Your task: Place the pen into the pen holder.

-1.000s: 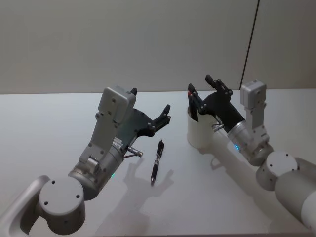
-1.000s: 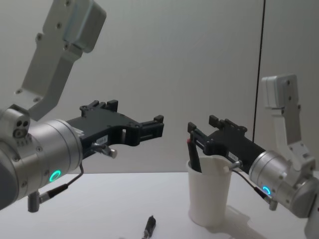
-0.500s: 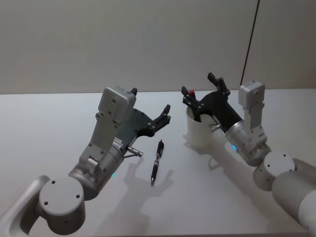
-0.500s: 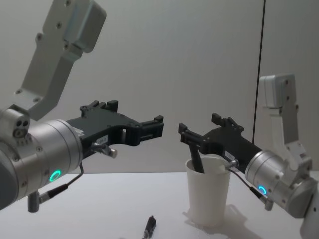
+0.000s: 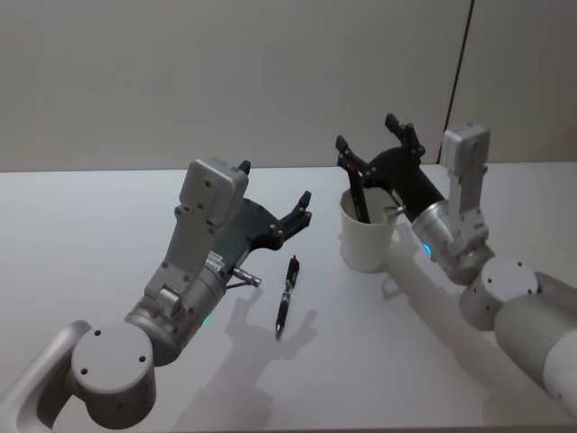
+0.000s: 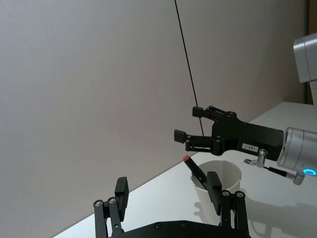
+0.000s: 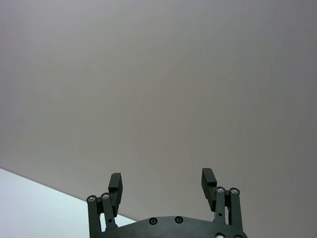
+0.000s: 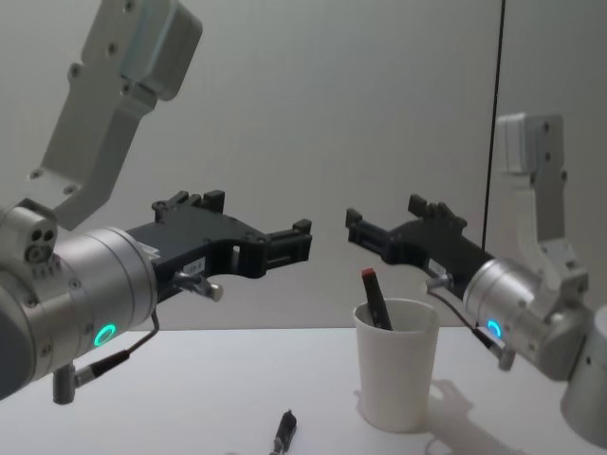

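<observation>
The pen holder (image 5: 364, 242) (image 8: 396, 368) (image 6: 218, 177) is a white paper cup standing on the table to the right of centre. A dark pen with a red cap (image 8: 373, 295) (image 6: 192, 165) (image 5: 360, 200) leans inside it. My right gripper (image 5: 368, 135) (image 8: 384, 224) (image 6: 188, 123) (image 7: 161, 177) hovers open just above the cup, apart from that pen. A second black pen (image 5: 286, 296) (image 8: 283, 432) lies flat on the table left of the cup. My left gripper (image 5: 302, 209) (image 8: 302, 239) (image 6: 167, 182) stands open and empty in the air above that pen's far end.
The white table (image 5: 90, 234) runs back to a plain grey wall with a thin dark vertical line (image 5: 460, 72). Bare tabletop lies to the left and in front of the lying pen.
My right gripper has opened and risen off the red-capped pen, which now stays leaning in the cup. The left arm and the lying pen have not moved.
</observation>
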Action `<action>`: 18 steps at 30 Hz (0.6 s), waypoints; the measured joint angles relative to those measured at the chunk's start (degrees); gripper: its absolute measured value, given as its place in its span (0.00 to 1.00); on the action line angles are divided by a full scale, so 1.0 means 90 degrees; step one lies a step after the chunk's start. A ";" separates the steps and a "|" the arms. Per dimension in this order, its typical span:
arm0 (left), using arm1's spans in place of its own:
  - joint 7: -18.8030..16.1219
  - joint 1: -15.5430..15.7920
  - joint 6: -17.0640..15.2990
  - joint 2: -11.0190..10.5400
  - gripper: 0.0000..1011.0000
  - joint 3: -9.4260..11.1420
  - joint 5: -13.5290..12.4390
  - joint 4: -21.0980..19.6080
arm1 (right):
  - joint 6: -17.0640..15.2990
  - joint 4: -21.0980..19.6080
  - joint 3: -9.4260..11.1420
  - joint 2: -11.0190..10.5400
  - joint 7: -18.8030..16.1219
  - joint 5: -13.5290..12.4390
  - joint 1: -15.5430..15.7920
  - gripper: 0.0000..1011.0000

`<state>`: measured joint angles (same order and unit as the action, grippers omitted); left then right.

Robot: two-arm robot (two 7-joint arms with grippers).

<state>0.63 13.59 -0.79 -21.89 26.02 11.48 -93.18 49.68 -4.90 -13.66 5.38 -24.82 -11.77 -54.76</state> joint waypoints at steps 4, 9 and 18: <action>0.0000 0.0000 0.0000 0.0000 0.99 0.0000 0.0000 0.0000 | -0.0189 -0.0087 0.0038 0.0001 0.0101 0.0006 -0.0064 0.99; 0.0000 0.0000 0.0000 0.0000 0.99 0.0000 0.0000 0.0000 | -0.0585 -0.0425 0.0083 -0.0023 0.0279 0.0049 -0.0068 0.99; 0.0000 0.0000 0.0000 0.0000 0.99 0.0000 0.0000 0.0000 | -0.1914 -0.2374 0.0136 -0.0238 0.0645 0.0092 0.0729 0.99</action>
<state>0.63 13.59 -0.80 -21.89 26.02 11.48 -93.17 32.45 -26.27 -12.44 3.24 -19.01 -10.94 -48.20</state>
